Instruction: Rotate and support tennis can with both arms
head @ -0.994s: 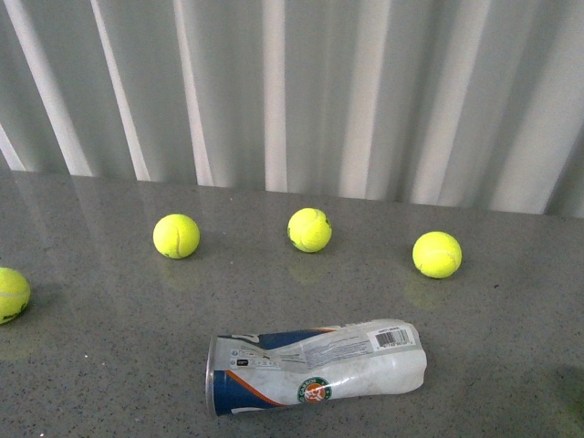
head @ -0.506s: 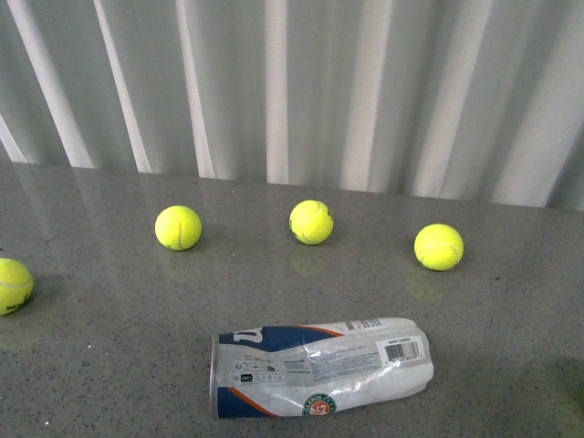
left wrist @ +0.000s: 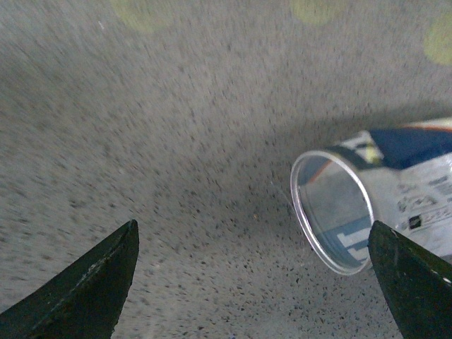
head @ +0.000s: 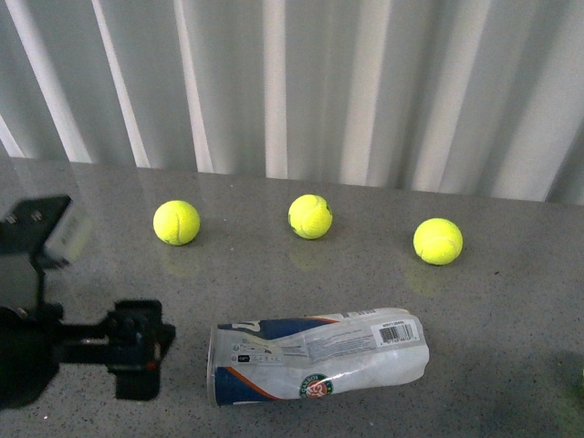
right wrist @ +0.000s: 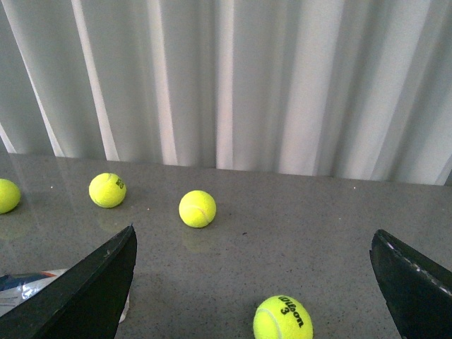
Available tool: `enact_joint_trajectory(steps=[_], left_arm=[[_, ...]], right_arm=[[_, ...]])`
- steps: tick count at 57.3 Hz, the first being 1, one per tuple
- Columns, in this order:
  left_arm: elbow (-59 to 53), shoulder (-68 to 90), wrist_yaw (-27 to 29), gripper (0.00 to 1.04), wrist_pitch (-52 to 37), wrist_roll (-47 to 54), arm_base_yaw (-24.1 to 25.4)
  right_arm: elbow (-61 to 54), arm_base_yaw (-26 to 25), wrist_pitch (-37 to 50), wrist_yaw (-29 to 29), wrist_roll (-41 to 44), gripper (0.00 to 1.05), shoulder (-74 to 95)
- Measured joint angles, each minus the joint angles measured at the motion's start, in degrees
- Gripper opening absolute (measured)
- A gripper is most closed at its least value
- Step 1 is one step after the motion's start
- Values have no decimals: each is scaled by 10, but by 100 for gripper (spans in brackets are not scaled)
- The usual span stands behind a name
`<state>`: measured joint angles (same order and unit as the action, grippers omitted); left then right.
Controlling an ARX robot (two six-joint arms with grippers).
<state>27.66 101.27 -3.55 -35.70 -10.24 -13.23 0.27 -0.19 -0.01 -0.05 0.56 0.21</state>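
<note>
The tennis can point(head: 315, 358) lies on its side on the grey table point(head: 511, 301), clear, crumpled, with a navy-and-white label and a barcode near its right end. Its open round mouth faces left, toward my left gripper point(head: 137, 351), which is open and a short way off. In the left wrist view the can's mouth point(left wrist: 332, 210) lies just inside one finger point(left wrist: 413, 282), and the left gripper point(left wrist: 254, 282) holds nothing. My right gripper point(right wrist: 254, 282) is open and empty. It is out of the front view. The can's end point(right wrist: 28, 286) shows at the edge of the right wrist view.
Three yellow-green balls point(head: 176, 222), point(head: 309, 216), point(head: 438, 241) sit in a row behind the can. A ball marked "Wilson 3" point(right wrist: 282, 319) lies between the right fingers, with other balls point(right wrist: 197, 208), point(right wrist: 107, 190) beyond. White curtain folds point(head: 292, 82) close the table's far edge.
My left arm has come into the front view at the lower left and now covers the far-left ball. The can's label has turned slightly.
</note>
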Motion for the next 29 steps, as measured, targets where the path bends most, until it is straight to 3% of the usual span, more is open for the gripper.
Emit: enact_joint_trajectory(steps=[17,29], left_arm=[[0,116,6,98,-114,-39,6],[2,117,-45,98,-133,-111,29]], right_arm=[[0,0,0,0,0,97,0],[0,0,0,0,0,97,0]])
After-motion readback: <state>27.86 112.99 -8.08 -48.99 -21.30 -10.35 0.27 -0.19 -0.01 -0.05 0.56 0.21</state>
